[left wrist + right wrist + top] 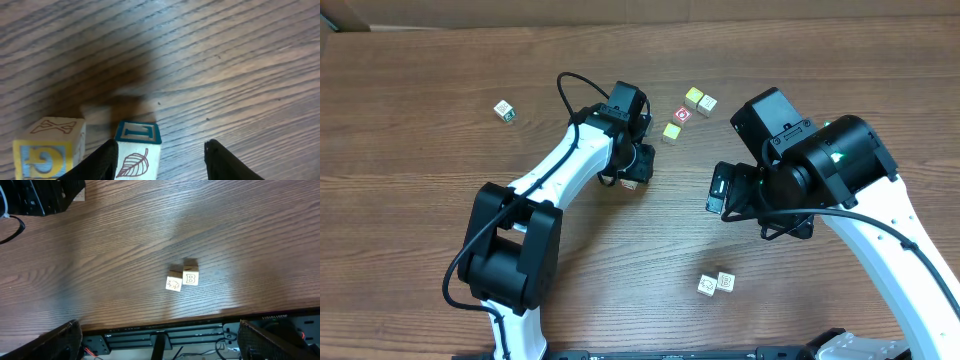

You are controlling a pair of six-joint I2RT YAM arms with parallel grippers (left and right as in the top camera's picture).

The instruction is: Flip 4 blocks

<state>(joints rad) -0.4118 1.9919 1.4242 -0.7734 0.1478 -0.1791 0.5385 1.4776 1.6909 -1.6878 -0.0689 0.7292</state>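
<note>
Left gripper [161, 150] stands with its jaws apart at the bottom of our left wrist view; right gripper [157, 340] hangs wide and empty, a pair of blocks [182, 280] at the centre of its frame. Leaf block [137, 161] sits between the left jaws, touching one finger [101, 162], clear of the other. We fear an off-centre squeeze shoves it sideways rather than clamping it, or that finger catches the G block [47, 152] just beside it, lower left, tipping that too

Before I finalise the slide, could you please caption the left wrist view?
Open left gripper straddling a leaf-marked block, a lettered block beside it.
</note>
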